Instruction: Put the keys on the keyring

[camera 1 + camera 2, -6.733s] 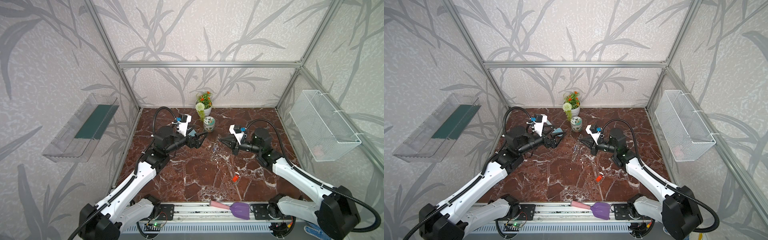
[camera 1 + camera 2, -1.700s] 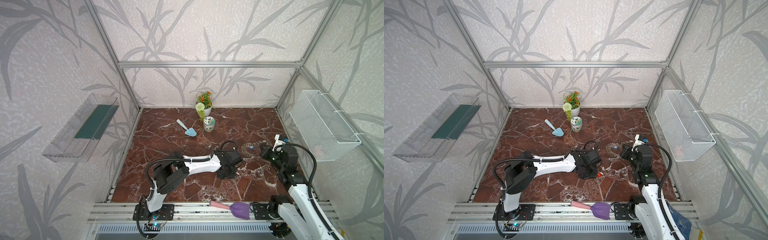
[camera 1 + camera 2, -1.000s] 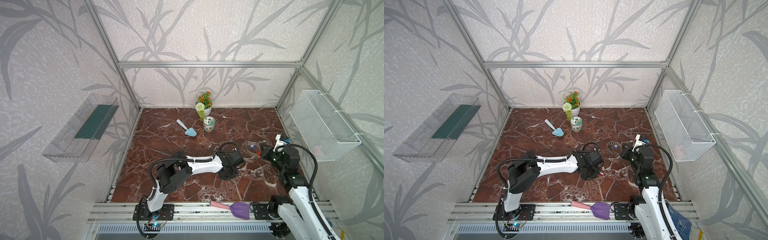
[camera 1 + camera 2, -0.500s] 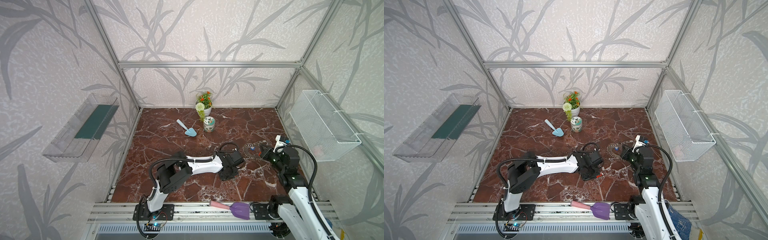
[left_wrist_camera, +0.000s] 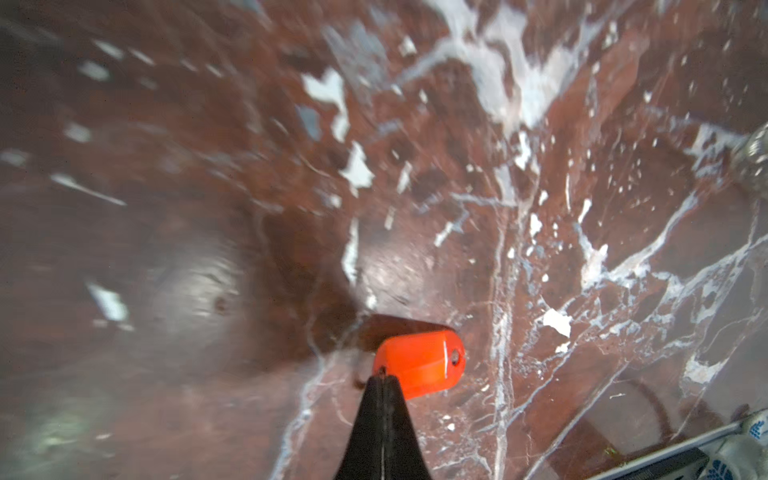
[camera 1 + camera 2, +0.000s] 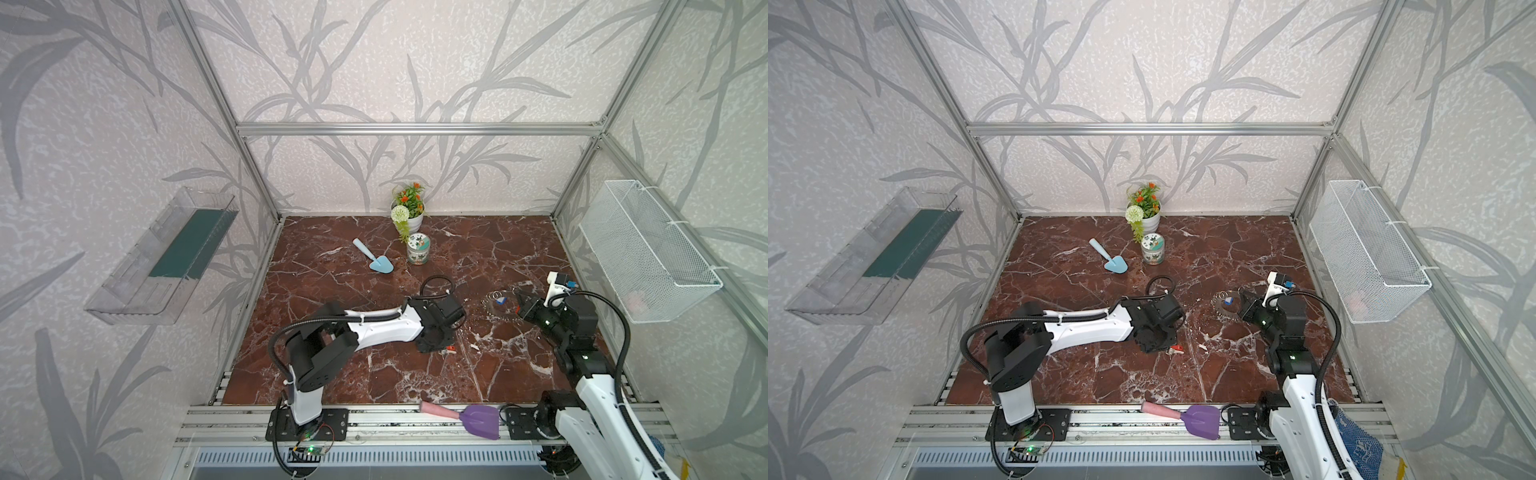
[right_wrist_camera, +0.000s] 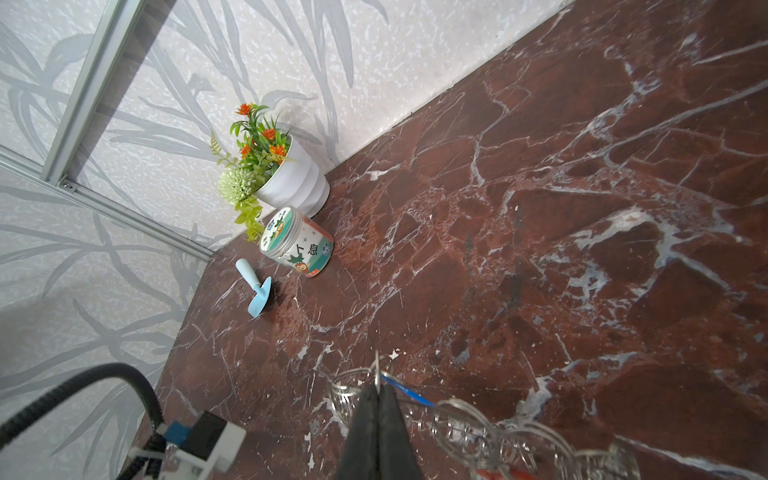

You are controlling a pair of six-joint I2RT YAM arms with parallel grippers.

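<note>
my right jaws are clenched on a split ring (image 7: pixel 376 371) of the keyring (image 6: pixel 498 316), right of centre in both top views, seemingly to steady it, while my left jaws, clenched, meet the red-orange key (image 5: pixel 419 365) on the desk (image 6: pixel 457 249) mid-frame, grip unconfirmed.

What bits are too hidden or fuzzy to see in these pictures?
- Red key: left wrist view; its blade hides behind the shut left fingers, so no telling if it's pinched.
- Blue key: right wrist view; only a sliver shows behind the right fingers.
- Keyring: right wrist view; cut off by the picture's edge.
- Pink thing: in a top view; too small, behind the basket mesh.
</note>
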